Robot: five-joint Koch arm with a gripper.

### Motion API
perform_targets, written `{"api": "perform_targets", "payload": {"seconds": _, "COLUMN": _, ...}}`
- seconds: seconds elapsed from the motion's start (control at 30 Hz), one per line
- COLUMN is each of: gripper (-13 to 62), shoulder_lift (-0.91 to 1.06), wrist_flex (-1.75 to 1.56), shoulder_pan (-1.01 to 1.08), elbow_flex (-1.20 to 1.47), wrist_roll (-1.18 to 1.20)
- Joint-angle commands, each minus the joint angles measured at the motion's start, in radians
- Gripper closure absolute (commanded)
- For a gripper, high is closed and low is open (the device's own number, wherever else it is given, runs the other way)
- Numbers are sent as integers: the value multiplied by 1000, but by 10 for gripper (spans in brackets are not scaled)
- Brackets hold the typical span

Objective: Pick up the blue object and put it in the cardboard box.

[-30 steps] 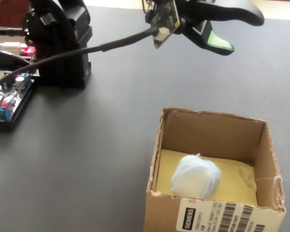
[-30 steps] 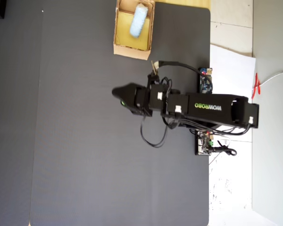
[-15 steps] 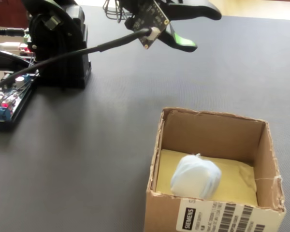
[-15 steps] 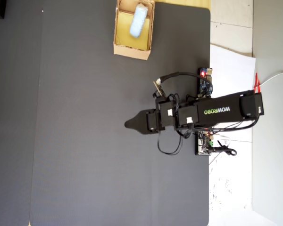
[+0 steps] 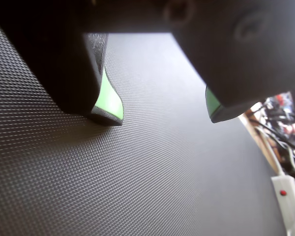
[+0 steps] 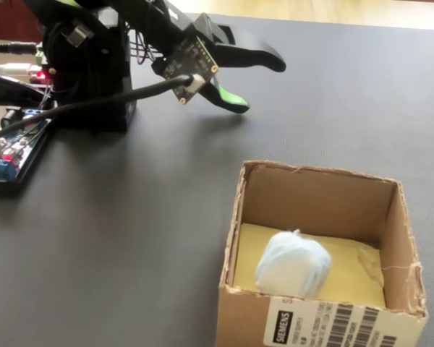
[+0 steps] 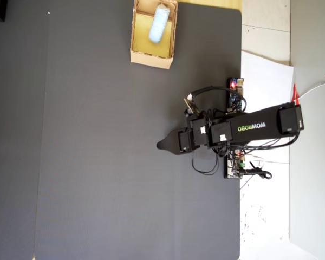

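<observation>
Pale blue fuzzy cylinder (image 6: 293,264): lying inside tan cardboard box (image 6: 390,217), lower right of frame. Black claw (image 6: 264,83): released, empty, upper left, well apart.

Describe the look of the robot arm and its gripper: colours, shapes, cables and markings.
The black plastic robot arm carries WOWROBO lettering in white and green along its top link in the overhead view. Thin black cables loop around its joints. A small circuit board with a white connector sits on the wrist, fed by a thick black cable. The black gripper has pointed, curved jaws lined with bright green pads.
</observation>
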Motion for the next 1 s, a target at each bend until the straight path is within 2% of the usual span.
{"api": "perform_targets", "payload": {"seconds": 0.0, "gripper": 156, "shoulder_lift": 89, "wrist_flex": -58, "shoulder_pan": 14, "elbow_flex": 0, "wrist_roll": 26}}
{"api": "perform_targets", "payload": {"seconds": 0.3, "gripper": 155, "shoulder_lift": 89, "wrist_flex": -44, "shoulder_pan": 55, "elbow_flex": 95, "wrist_roll": 28}}
{"api": "perform_targets", "payload": {"seconds": 0.6, "gripper": 156, "shoulder_lift": 87, "wrist_flex": 86, "shoulder_pan": 84, "elbow_flex": 94, "wrist_roll": 25}}
{"api": "perform_targets", "payload": {"seconds": 0.97, "gripper": 151, "shoulder_lift": 87, "wrist_flex": 89, "shoulder_pan": 106, "elbow_flex": 94, "wrist_roll": 17}}
